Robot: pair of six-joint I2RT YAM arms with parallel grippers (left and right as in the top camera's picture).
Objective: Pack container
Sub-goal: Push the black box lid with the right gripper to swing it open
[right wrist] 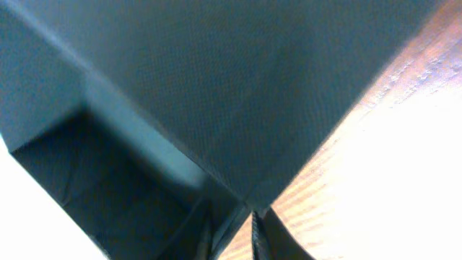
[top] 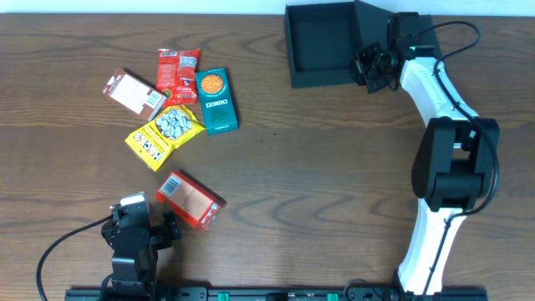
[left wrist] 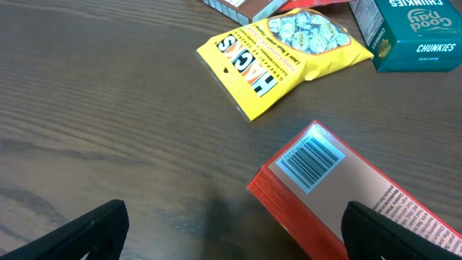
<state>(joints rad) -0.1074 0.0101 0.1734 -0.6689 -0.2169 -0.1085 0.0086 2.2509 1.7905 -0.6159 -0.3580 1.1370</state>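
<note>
Looking down from above, I find the container (top: 326, 78) at about 1 o'clock on the wooden table (top: 318, 167). It is a square box of matte, dark teal-black cardboard. It stands open, and its plain flap lid (top: 372, 29) rises at its 3 o'clock side. The right gripper (top: 372, 68) is at that flap. In the right wrist view the two dark fingers (right wrist: 261, 235) stand very close together with the pointed corner of the flap between them, so I read it as pinching the flap. The cardboard there shows a fine woven-like grain.

The left gripper (left wrist: 234, 235) is at 7 o'clock, spread wide, its black tips far apart and holding nothing. Just beside it, at its 2 o'clock, lies a flat red carton (left wrist: 317, 188) with a white barcode label and sharp edges.

At 10 o'clock is a loose group of snacks:
- a crinkled yellow bag (top: 165, 134) with a clear window
- a smooth teal packet (top: 217, 100) with an orange circle
- a glossy red packet (top: 178, 73)
- a brown and white packet (top: 134, 92)

The table has a dark brown grain
</note>
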